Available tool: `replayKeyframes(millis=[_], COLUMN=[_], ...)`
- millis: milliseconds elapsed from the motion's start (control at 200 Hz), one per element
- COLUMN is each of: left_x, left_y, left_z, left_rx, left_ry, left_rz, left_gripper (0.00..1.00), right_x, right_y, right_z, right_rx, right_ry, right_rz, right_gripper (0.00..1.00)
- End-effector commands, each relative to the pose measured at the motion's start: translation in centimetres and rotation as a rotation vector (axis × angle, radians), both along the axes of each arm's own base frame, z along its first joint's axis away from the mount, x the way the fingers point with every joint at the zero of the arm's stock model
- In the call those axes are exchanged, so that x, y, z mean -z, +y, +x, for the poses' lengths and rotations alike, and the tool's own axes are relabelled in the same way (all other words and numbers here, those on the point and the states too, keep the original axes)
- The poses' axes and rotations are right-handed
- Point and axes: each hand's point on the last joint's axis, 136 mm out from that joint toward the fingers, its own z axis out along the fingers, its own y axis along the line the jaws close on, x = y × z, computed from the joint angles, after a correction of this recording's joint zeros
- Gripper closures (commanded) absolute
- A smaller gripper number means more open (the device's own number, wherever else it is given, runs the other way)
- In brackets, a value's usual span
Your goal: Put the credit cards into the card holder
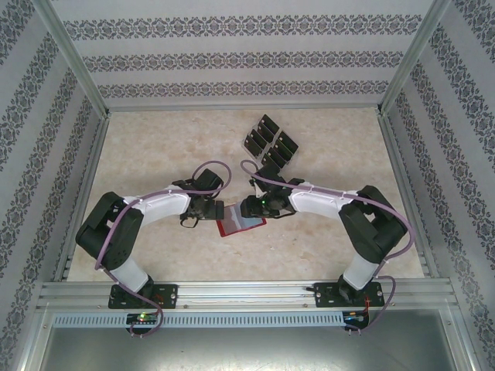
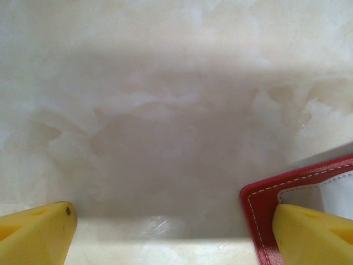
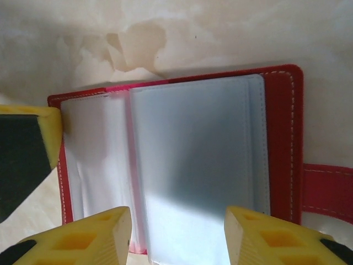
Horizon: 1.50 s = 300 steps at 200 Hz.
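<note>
Left arm (image 1: 162,207) and right arm (image 1: 325,202) bend inward, wrists nearly meeting; left gripper (image 2: 171,223) has jaws spread wide, right gripper (image 3: 174,223) half apart, clamping nothing.

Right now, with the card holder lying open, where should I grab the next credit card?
Take the nearest credit card by its raised top edge, coming down from above with the right pincer. The cards seem to stand leaning in tight rows, so only top edges look free; neighbours crowd the flat faces.
</note>
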Motion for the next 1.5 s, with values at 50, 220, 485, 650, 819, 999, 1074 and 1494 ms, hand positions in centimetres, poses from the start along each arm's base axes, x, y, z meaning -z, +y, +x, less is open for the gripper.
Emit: replayKeyframes(millis=[50, 220, 485, 650, 819, 999, 1074, 1494], left_x=[1.5, 1.9, 2.3, 2.4, 2.7, 2.8, 2.8, 0.5], left_y=[0.2, 0.1, -0.1, -0.1, -0.2, -0.2, -0.2, -1.0], left_z=[-0.6, -0.8, -1.1, -1.2, -1.4, -1.5, -1.5, -0.3], left_rx=[0.009, 0.008, 0.007, 0.005, 0.003, -0.002, -0.003, -0.052], left_ry=[0.015, 0.021, 0.025, 0.024, 0.028, 0.027, 0.024, -0.048], left_rz=[0.023, 0.017, 0.011, 0.005, -0.002, -0.007, -0.011, -0.103], left_gripper=[0.08, 0.08, 0.08, 0.08, 0.09, 0.09, 0.09, 0.08], right_x=[0.8, 0.9, 0.6, 0.2, -0.7, -0.5, -0.2, 0.7], right_y=[1.3, 2.3, 4.5, 5.6, 6.7, 7.3, 7.4, 7.2], right_z=[-0.7, -1.2, -1.7, -1.9, -2.3, -2.6, -2.7, -3.1], right_rx=[-0.024, -0.04, -0.07, -0.089, -0.122, -0.139, -0.138, -0.155], right_ry=[0.029, 0.042, 0.063, 0.07, 0.065, 0.069, 0.075, 0.059], right_rz=[0.015, 0.029, 0.102, 0.14, 0.178, 0.177, 0.172, 0.16], right_gripper=[0.51, 0.51, 0.51, 0.51, 0.51, 0.51, 0.51, 0.51])
